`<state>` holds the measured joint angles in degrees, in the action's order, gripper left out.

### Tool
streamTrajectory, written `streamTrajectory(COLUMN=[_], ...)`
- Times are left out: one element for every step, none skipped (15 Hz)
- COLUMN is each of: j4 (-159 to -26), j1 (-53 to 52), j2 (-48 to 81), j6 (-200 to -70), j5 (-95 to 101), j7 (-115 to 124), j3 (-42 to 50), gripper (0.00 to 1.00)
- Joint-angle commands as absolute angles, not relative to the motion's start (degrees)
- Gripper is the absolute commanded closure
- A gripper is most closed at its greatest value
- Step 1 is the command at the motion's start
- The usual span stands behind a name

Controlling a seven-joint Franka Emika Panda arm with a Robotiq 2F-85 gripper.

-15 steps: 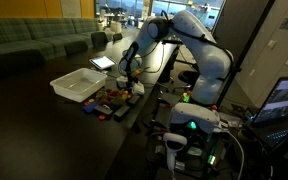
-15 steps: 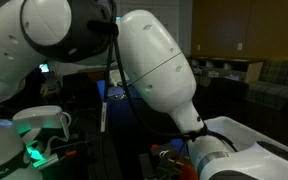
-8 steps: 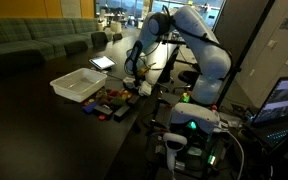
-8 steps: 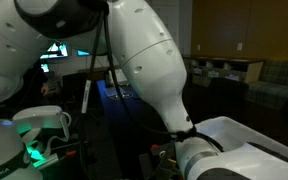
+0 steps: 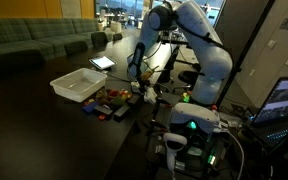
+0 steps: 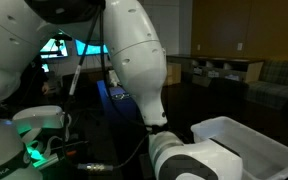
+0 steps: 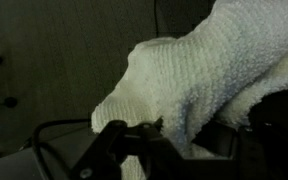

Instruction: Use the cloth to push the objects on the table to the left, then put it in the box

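In an exterior view my gripper (image 5: 136, 82) hangs above the dark table (image 5: 34, 130), and a pale scrap of the cloth (image 5: 140, 89) shows at its tip, clear of the tabletop as far as I can tell. The scattered objects (image 5: 106, 104) lie just below and beside it, and the white box (image 5: 79, 85) sits near them on the far side from me. In an exterior view my own arm (image 6: 134, 60) blocks much of the view. I see the box (image 6: 246, 150) low in the corner, but neither my fingers nor the cloth. In the wrist view the cloth (image 7: 199, 75) fills most of the picture, a knobbly white towelling bunched between the dark jaws of the gripper (image 7: 179, 142), which I judge are pinched together on a fold of it. It looks light, soft and limp, so I expect it to droop and drag rather than push stiffly. I reckon a grip on a thick gathered fold, with plenty hanging below, suits sweeping best, and nothing about it seems fragile or slippery.
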<state>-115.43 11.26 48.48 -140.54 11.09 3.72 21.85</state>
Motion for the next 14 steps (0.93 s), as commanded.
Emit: streamTrajectory(j4=[-121.03, -121.6, -122.0, -122.17, -122.07, -121.64, -120.94, -120.63, -120.17, -119.79, -119.54, -119.04, -118.96, -118.68], j1=[9.25, 8.86, 8.51, 8.16, 7.83, 7.52, 7.07, 6.81, 6.63, 6.11, 5.95, 5.66, 5.37, 4.94], j2=[44.94, 44.88, 44.78, 44.77, 44.97, 45.31, 45.7, 45.52, 45.34, 45.28, 44.99, 45.02, 44.61, 44.47], j6=[-138.47, -138.25, -138.14, -138.25, -138.44, -138.52, -138.48, -138.21, -137.64, -137.81, -137.75, -137.84, -138.09, -138.23], j5=[11.36, 11.12, 10.78, 10.45, 10.22, 9.97, 9.69, 9.6, 9.11, 8.99, 8.78, 8.47, 8.29, 8.14], j7=[5.06, 5.31, 5.36, 5.63, 5.83, 6.07, 6.55, 6.42, 6.29, 6.3, 5.82, 5.6, 5.18, 4.94], j3=[20.15, 19.43, 18.38, 17.5, 16.6, 15.69, 14.85, 14.17, 13.25, 12.49, 11.56, 10.49, 9.46, 8.4], gripper=[0.87, 0.87, 0.88, 0.87, 0.88, 0.87, 0.87, 0.87, 0.86, 0.87, 0.87, 0.87, 0.87, 0.87])
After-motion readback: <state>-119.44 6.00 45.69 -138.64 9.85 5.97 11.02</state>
